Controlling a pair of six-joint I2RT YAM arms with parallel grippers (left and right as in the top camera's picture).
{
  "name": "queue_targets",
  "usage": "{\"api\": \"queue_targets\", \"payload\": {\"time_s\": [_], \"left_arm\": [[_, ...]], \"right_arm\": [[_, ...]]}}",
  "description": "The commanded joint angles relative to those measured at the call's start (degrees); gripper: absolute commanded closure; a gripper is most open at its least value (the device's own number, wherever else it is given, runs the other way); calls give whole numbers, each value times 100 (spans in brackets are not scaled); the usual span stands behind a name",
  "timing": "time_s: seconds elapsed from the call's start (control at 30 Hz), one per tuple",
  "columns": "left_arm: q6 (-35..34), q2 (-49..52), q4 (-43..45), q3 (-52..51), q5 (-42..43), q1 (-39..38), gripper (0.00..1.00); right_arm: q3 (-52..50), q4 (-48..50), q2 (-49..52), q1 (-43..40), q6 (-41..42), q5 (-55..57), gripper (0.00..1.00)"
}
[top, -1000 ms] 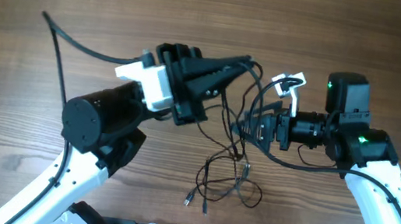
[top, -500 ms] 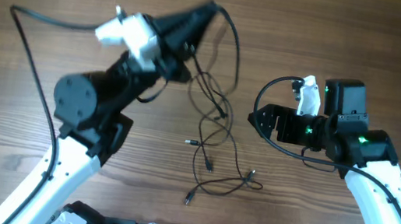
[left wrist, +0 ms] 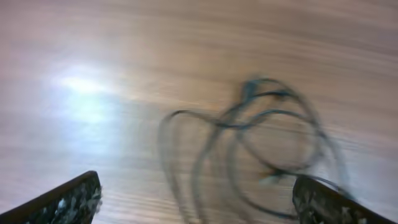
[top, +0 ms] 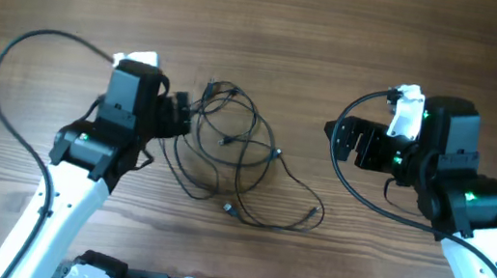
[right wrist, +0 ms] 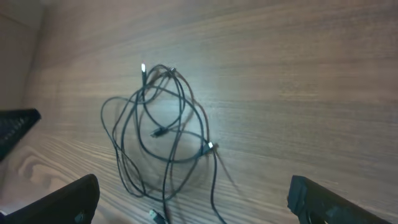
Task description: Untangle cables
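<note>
On the overhead view I see the cables (top: 227, 151) lying on the wooden table (top: 284, 27) as a loose bundle of thin loops, between my two arms, with a few plug ends spread out toward the robot side. The left gripper (top: 179, 117) is just beside the left edge of the bundle. Its jaws are spread wide and hold nothing, though its wrist picture is blurred. The right gripper (top: 338, 140) is also spread wide and empty, standing apart from the cables on their right.

Brown wood-grain table (top: 274, 26), loose tangle of thin black cables (top: 227, 141) flat on it
</note>
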Motion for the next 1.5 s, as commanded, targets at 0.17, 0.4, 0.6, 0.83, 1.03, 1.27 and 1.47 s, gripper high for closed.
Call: {"api": "queue_targets", "payload": {"time_s": [0.17,0.4,0.6,0.83,1.03,1.27,1.47], "left_arm": [[-774,-26,-219,-4,-245,1058,0],[-772,-20,-264,-4,-243,1095,0],[-772,-20,-264,-4,-243,1093,0],[-772,-20,-264,-4,-243,1093,0],[-772,-20,-264,-4,-243,1093,0],[-772,-20,-264,-4,-243,1093,0],[-772,-22,-264,-4,-243,1093,0]], "right_arm": [[83,885,1384,142,249,-1508,0],[81,2496,3504,911,-212,-1891,1],[81,2920,4868,1054,-157,-1934,4],[81,3672,5042,1504,-22,-2332,6],[83,3753,4719,1808,649,-2334,96],[306,3775,1558,1622,684,-1770,96],[1515,3858,-234,555,1163,-570,96]]}}
